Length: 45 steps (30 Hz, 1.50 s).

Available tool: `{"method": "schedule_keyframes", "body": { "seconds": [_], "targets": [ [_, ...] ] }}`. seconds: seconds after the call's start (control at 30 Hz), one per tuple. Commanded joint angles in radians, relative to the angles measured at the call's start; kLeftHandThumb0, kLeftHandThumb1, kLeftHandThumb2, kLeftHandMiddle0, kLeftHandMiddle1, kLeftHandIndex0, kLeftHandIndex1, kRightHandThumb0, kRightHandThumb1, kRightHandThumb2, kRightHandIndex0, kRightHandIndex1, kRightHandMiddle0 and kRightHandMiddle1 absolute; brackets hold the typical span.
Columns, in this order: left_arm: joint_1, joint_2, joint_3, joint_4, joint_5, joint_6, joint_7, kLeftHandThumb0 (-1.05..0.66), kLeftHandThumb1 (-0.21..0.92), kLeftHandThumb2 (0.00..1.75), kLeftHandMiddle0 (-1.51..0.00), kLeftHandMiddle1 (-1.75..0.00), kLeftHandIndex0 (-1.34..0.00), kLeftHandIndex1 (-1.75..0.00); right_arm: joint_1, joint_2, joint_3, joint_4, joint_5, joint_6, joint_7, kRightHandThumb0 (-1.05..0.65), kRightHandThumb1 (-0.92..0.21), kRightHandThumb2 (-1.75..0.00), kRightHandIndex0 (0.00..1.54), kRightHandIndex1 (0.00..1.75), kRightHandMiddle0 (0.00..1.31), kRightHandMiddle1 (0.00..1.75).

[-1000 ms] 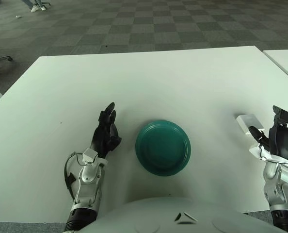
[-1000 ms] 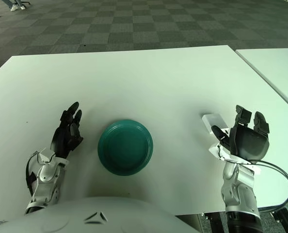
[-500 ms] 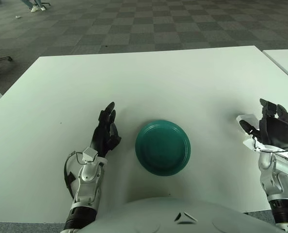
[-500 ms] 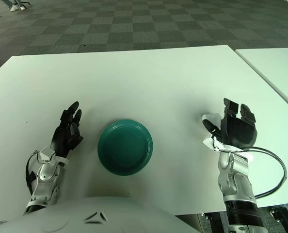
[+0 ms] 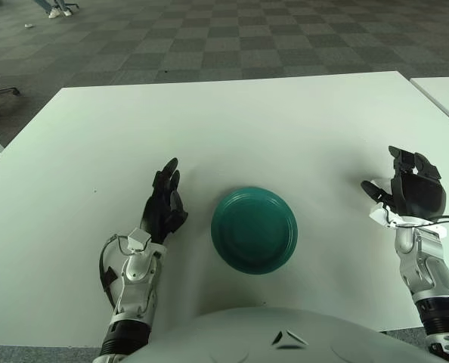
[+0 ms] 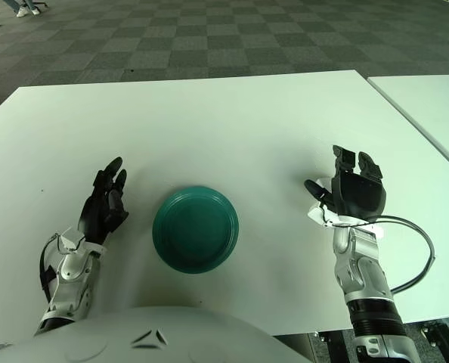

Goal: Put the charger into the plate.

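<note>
Fingers spread on right hand (image 6: 353, 193), now over charger (image 6: 316, 214) | left hand (image 6: 103, 208) open, unmoved | plate (image 6: 195, 228) unchanged

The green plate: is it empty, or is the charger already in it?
Empty. The green plate shows only its bare inside; the right hand covers the charger spot.

Left hand (image 5: 164, 203) spread idle; right hand (image 6: 351, 198) raised, fingers apart.
</note>
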Motion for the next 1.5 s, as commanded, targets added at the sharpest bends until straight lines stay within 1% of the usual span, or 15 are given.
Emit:
{"method": "schedule_keyframes", "body": {
  "seconds": [0.0,0.23,0.4,0.67,0.97,1.47],
  "targets": [
    [0.039,0.002,0.006,0.079,0.01,0.034,-0.003,-0.85,0.92,0.93,-0.14,-0.01,0.0,-0.52,-0.018,-0.032,0.021,-0.003,0.002,-0.008,0.031,-0.92,-0.92,-0.7,0.27,0.02,0.0,0.62],
    [0.039,-0.001,0.009,0.078,0.004,0.035,-0.01,-0.85,0.92,0.93,-0.15,-0.01,0.0,-0.53,-0.022,-0.05,0.057,0.016,-0.004,-0.009,0.049,-0.9,-0.92,-0.7,0.27,0.02,0.0,0.62],
    [0.039,-0.002,0.01,0.08,0.0,0.031,-0.015,-0.84,0.92,0.92,-0.16,-0.01,0.0,-0.55,-0.02,-0.056,0.07,0.027,0.004,-0.004,0.058,-0.89,-0.92,-0.68,0.27,0.01,0.0,0.62],
    [0.044,0.0,0.012,0.072,0.002,0.031,-0.016,-0.84,0.92,0.93,-0.16,-0.01,0.0,-0.56,0.007,-0.049,0.064,0.03,0.021,0.0,0.057,-0.88,-0.92,-0.67,0.26,0.01,0.0,0.62],
    [0.049,0.003,0.012,0.058,-0.005,0.049,-0.023,-0.84,0.92,0.94,-0.17,-0.01,0.0,-0.56,0.029,-0.049,0.063,0.025,0.031,0.024,0.068,-0.87,-0.92,-0.63,0.26,0.01,0.0,0.62],
    [0.055,0.006,0.015,0.035,-0.016,0.073,-0.037,-0.85,0.92,0.95,-0.18,-0.01,0.0,-0.57,0.039,-0.07,0.058,0.049,0.049,0.05,0.096,-0.85,-0.92,-0.62,0.27,0.01,0.0,0.59]
  ]
}}
